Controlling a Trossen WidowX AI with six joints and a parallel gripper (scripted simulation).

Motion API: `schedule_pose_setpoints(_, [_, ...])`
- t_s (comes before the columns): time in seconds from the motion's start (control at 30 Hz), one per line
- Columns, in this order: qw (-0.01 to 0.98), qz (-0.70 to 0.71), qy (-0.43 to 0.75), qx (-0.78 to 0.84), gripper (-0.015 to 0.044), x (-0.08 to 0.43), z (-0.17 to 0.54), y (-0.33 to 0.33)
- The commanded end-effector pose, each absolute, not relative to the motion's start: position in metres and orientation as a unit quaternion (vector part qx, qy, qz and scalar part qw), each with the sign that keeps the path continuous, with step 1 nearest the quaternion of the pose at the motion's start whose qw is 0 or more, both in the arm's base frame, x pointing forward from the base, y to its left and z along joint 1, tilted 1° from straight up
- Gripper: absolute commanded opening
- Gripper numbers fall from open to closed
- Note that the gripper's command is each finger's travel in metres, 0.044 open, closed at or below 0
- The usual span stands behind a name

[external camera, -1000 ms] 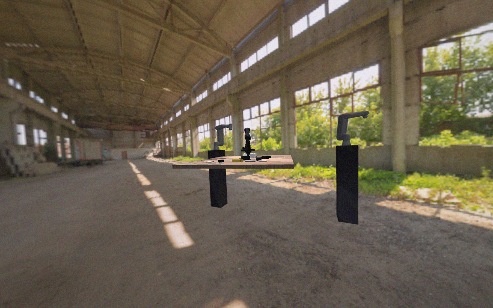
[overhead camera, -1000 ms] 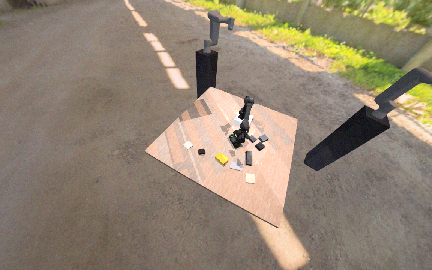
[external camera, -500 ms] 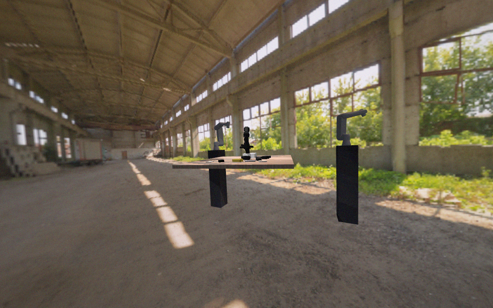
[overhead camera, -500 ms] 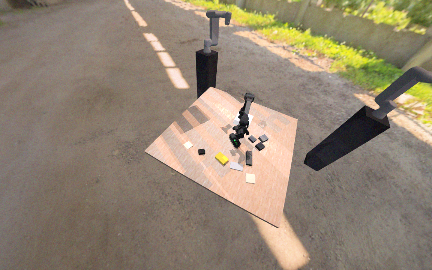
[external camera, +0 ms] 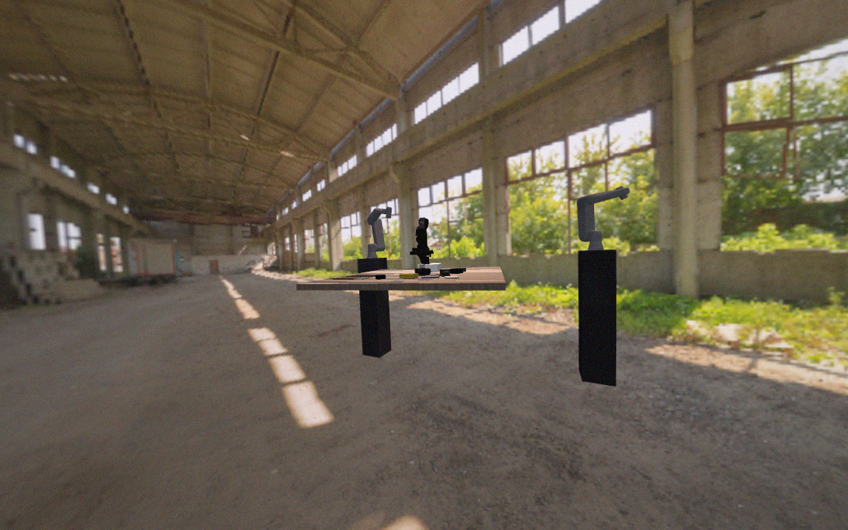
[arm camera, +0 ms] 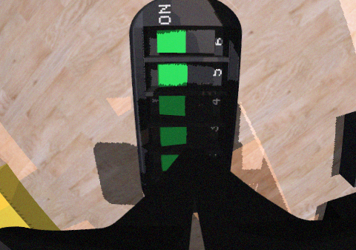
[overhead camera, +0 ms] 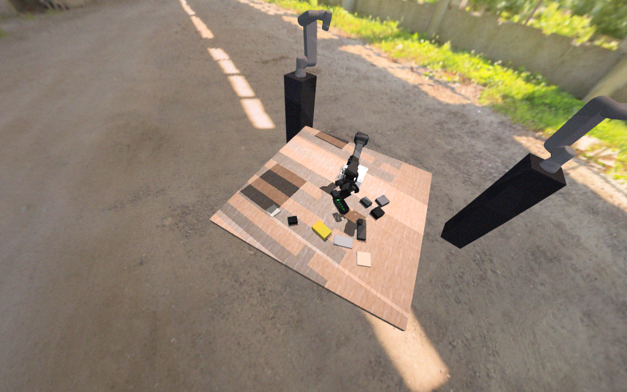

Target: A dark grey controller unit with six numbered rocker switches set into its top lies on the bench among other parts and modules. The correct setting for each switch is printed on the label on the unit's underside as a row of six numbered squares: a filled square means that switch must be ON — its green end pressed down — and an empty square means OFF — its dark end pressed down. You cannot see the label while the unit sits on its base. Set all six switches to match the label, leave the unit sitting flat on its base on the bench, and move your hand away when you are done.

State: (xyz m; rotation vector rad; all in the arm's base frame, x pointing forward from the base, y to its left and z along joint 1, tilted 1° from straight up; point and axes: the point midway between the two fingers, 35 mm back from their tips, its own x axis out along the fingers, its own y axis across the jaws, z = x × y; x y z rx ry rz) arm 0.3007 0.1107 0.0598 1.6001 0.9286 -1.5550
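Observation:
The dark grey controller unit [overhead camera: 338, 204] [arm camera: 185, 18] lies top up on the wooden bench [overhead camera: 379, 273] [external camera: 480, 283], near its middle. In the wrist view its green switch ends line up on the left side; switches 6 and 5 are in light, 4 and 3 lie in shadow, and the lowest ones are hidden under my fingers. My gripper [overhead camera: 344, 191] [arm camera: 192, 157] is shut and empty, its tips together over the low-numbered end of the unit. I cannot tell whether the tips touch a switch. The label on the underside is hidden.
A yellow block [overhead camera: 321, 229] [arm camera: 15, 205], a grey plate [overhead camera: 342, 241], a dark bar [overhead camera: 361, 228] and a beige tile [overhead camera: 363, 258] lie in front of the unit. Three dark modules [overhead camera: 376, 212] lie to its right. A small black cube [overhead camera: 292, 220] lies to the left. Two grey robot arms on black pedestals stand by the bench.

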Motion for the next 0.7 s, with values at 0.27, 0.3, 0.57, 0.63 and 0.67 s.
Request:
schedule_pose_setpoints(0.27, [0.356, -0.598, 0.359, 0.621, 0.0000, 0.294, 0.055, 0.116])
schedule_pose_setpoints(0.3, [0.356, -0.599, 0.360, 0.621, 0.0000, 0.288, 0.051, 0.119])
schedule_pose_setpoints(0.57, [0.355, -0.599, 0.360, 0.620, 0.0000, 0.263, 0.032, 0.133])
schedule_pose_setpoints(0.63, [0.355, -0.599, 0.360, 0.620, 0.0000, 0.263, 0.032, 0.133])
schedule_pose_setpoints(0.67, [0.355, -0.599, 0.360, 0.620, 0.0000, 0.263, 0.032, 0.133])
